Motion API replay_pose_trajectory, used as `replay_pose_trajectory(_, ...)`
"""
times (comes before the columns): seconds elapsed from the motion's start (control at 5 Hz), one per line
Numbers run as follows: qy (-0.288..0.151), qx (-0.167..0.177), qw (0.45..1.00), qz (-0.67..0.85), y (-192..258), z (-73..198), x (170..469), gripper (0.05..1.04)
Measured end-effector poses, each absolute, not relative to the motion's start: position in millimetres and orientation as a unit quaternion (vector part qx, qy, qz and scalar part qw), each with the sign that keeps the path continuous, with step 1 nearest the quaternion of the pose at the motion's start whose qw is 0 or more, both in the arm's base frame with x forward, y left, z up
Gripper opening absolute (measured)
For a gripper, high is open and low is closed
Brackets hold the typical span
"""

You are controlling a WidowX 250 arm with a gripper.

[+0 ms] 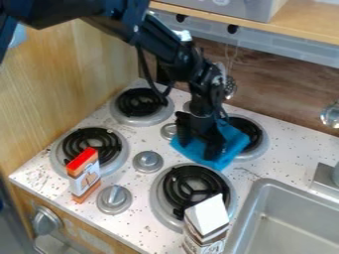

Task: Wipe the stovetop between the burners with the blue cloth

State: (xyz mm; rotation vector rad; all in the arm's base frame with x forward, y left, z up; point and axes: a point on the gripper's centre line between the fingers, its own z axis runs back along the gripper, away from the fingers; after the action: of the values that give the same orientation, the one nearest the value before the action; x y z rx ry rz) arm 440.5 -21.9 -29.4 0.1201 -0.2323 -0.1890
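Spread wide, the black gripper (pixel 197 150) hung low at the blue cloth (pixel 232 141), which lay on the stovetop (pixel 155 141), partly over the far right burner (pixel 257 149). By its look, the cloth was ungrasped; whether handling had barely begun or was already finished, nobody could tell. A red-topped carton (pixel 84 171) stood by the near left burner (pixel 118 158), a white-topped carton (pixel 207 218) by the near right burner (pixel 159 203). Right lay a metal sink (pixel 250 218); left rose a wooden wall (pixel 66 79).

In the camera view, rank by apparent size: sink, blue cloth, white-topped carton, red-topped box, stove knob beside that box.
1. Sink
2. Blue cloth and white-topped carton, unsure: gripper hides some cloth, frame cuts the carton
3. Red-topped box
4. Stove knob
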Motion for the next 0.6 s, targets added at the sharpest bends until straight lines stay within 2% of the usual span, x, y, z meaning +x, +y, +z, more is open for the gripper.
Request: replay_pose_trajectory(0.6,-0.106,0.100,0.988,-0.051,43.3,-29.0,436.8,1.001)
